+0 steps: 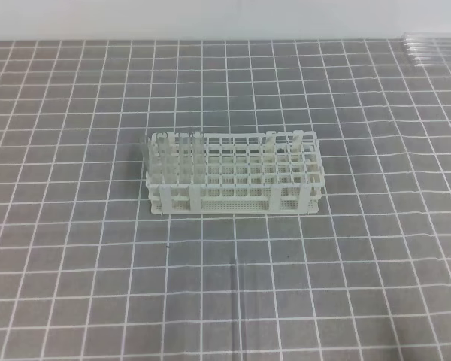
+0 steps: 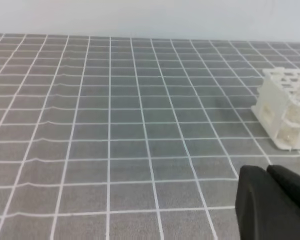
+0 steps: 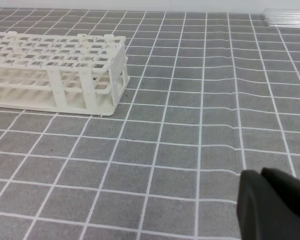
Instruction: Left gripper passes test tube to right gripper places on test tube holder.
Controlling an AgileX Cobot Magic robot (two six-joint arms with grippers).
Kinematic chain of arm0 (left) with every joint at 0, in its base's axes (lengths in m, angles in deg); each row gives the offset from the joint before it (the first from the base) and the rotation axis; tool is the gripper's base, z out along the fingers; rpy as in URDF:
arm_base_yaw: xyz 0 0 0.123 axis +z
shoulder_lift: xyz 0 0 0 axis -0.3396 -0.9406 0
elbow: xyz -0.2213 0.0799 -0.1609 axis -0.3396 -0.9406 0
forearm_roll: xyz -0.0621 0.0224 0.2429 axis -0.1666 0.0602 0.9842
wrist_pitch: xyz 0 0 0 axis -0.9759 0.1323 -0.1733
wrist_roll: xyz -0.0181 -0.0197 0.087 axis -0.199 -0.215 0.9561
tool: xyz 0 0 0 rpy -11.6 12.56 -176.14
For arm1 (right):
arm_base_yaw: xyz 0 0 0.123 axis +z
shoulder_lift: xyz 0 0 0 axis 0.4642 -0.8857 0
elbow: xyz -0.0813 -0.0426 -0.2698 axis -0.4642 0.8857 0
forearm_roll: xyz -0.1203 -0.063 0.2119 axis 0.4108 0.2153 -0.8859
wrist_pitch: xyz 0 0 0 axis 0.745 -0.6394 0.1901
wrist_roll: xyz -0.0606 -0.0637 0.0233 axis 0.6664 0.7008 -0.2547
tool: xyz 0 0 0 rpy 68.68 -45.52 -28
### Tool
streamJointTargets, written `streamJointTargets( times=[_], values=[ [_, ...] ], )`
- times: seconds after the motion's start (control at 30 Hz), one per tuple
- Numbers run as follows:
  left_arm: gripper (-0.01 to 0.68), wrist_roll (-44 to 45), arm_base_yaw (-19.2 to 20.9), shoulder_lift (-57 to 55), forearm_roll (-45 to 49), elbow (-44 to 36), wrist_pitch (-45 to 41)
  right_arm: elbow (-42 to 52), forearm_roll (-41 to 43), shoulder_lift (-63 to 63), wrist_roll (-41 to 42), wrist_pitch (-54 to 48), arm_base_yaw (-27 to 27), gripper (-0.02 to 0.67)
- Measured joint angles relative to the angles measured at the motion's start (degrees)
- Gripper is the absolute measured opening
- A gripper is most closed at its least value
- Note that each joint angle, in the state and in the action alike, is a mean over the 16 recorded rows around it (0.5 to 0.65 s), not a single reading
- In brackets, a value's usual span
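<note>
The spare test tubes lie flat at the tabletop's 1 o'clock corner, long axes left-right, well apart from the test tube holder at centre. Both the left gripper and the right gripper have jaws together, empty. The right arm appears nearer the tubes.

1. Holder: white plastic rack with a grid of square holes and a perforated lower tier, upright mid-desk, long side facing the high view.
2. Tubes: several thin clear glass ones stand upright in the holder's left end.
3. More tubes lie side by side at the far right.
</note>
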Motion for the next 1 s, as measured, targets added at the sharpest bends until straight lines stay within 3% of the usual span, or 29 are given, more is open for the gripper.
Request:
streamJointTargets(
  times=[1.0],
  values=[
    [-0.002, 0.0, 0.0, 0.3, 0.2, 0.0, -4.6, 0.0, -0.3, 0.0, 0.0, 0.0, 0.0, -0.013]
  ],
)
